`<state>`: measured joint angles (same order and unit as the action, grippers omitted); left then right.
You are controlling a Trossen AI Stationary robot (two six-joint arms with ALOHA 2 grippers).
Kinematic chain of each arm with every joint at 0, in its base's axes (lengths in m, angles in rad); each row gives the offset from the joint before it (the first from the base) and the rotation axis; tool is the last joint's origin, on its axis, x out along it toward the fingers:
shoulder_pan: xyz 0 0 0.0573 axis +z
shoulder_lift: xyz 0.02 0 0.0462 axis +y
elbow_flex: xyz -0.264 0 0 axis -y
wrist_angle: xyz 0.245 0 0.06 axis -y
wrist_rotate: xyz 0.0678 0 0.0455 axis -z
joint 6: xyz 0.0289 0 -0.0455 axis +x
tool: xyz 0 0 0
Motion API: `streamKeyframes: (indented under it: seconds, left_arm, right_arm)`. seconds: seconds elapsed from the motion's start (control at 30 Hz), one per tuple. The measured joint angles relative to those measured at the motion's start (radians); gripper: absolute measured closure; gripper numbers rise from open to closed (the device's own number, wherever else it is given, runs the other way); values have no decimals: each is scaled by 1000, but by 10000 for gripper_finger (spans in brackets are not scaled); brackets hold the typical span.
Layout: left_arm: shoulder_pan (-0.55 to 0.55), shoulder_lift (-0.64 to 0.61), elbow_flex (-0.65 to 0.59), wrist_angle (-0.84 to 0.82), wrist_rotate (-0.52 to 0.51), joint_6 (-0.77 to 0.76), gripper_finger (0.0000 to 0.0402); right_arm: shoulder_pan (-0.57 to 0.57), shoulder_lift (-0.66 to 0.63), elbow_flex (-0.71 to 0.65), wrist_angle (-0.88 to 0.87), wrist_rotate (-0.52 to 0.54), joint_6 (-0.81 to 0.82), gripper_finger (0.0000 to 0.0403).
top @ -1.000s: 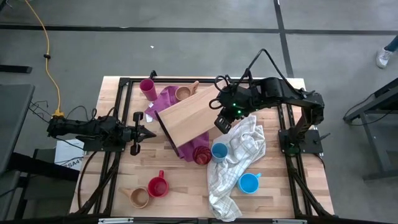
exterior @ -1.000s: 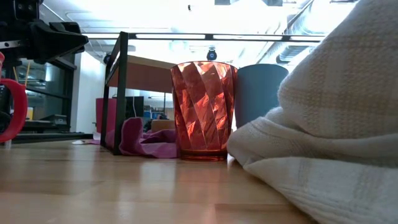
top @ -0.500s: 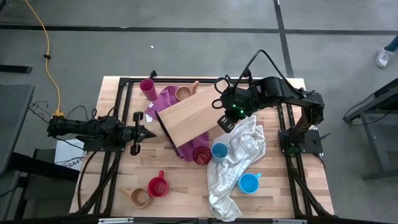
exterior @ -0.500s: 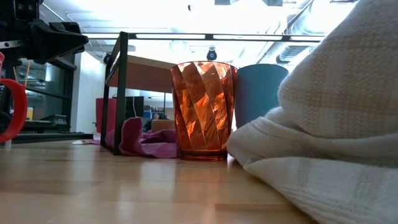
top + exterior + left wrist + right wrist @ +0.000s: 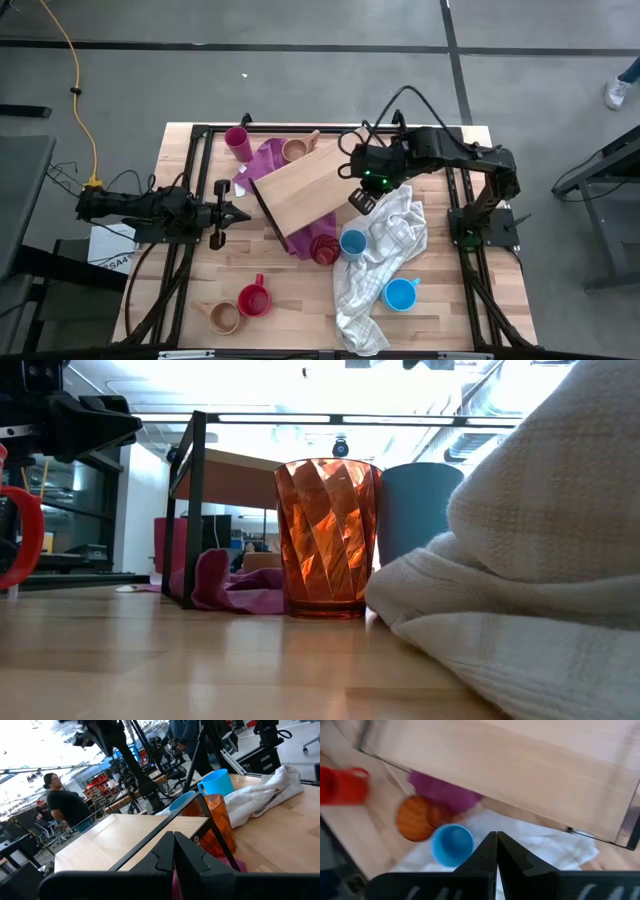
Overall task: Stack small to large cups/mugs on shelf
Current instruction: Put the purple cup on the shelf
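Our right gripper (image 5: 361,198) hangs with its jaws pressed together on nothing, over the gap between the white checked towel (image 5: 385,262) and the shelf (image 5: 300,190). Just below and ahead of the jaws sits the blue cup (image 5: 452,845), touching the towel; beside it stands the orange faceted tumbler (image 5: 416,818), close against the shelf's frame. A little farther from the jaws the purple cloth (image 5: 262,160) lies under the board, and beyond the far edge of the board are a tan handled mug (image 5: 295,149) and the magenta tumbler (image 5: 237,141).

Our left gripper (image 5: 225,214) waits well off to the other side of the shelf, jaws closed and empty, pointing toward the board. Farthest from both are the red handled mug (image 5: 252,299), a second tan mug (image 5: 220,317) and a second blue mug (image 5: 401,294).

By our reading the task has hardly begun: the board is bare, no cup is nested in another, and every cup remains to be gathered.

For room, the towel's folds crowd the blue cup, and the shelf's black frame hems the orange tumbler, so approach from above looks freest.
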<state>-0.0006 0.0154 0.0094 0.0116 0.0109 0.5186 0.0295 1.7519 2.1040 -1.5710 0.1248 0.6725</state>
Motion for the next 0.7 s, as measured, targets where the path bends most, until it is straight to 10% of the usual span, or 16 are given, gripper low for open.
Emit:
streamKeyframes:
  seconds: [0.7]
  left_arm:
    - [0, 0, 0, 0, 0, 0, 401]
  right_arm:
    - [-75, -277, -330, 209, 84, 2, 402]
